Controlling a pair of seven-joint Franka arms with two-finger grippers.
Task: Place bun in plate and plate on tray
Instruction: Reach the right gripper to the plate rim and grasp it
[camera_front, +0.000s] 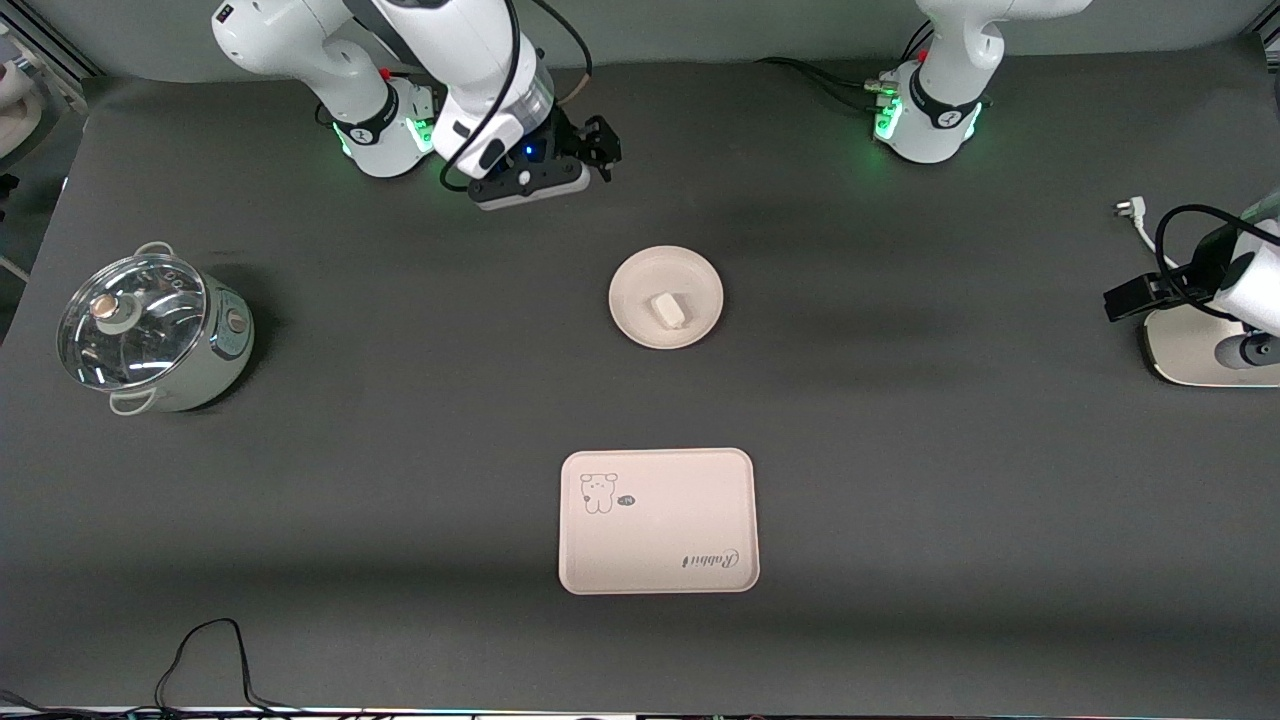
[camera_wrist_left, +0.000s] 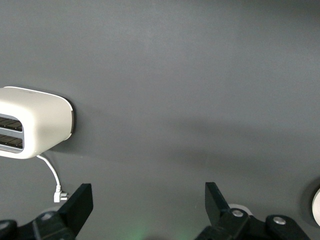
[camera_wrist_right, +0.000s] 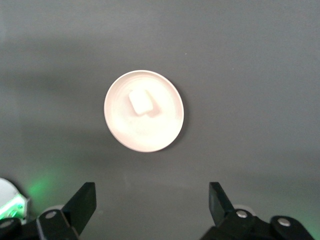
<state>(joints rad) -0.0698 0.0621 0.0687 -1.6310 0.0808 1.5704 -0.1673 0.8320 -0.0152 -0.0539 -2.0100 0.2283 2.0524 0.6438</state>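
Observation:
The off-white bun (camera_front: 668, 309) lies in the round cream plate (camera_front: 630, 285) at mid-table. The right wrist view looks down on the bun (camera_wrist_right: 140, 101) in the plate (camera_wrist_right: 155, 135). The rectangular tray (camera_front: 660, 530), with its animal drawing and "Rabbit" lettering, lies bare and nearer to the front camera than the plate. My right gripper (camera_front: 598, 148) (camera_wrist_right: 150, 200) hangs open and empty by its base, apart from the plate. My left gripper (camera_wrist_left: 147, 200) is open and empty over bare mat; the front view shows it at its right side.
A glass-lidded cooking pot (camera_front: 150, 330) stands toward the right arm's end of the table. At the left arm's end sits a white toaster (camera_wrist_left: 35, 122) (camera_front: 1185, 350) with its cord and plug (camera_front: 1127, 209) on the mat. A black cable (camera_front: 210, 650) trails at the front edge.

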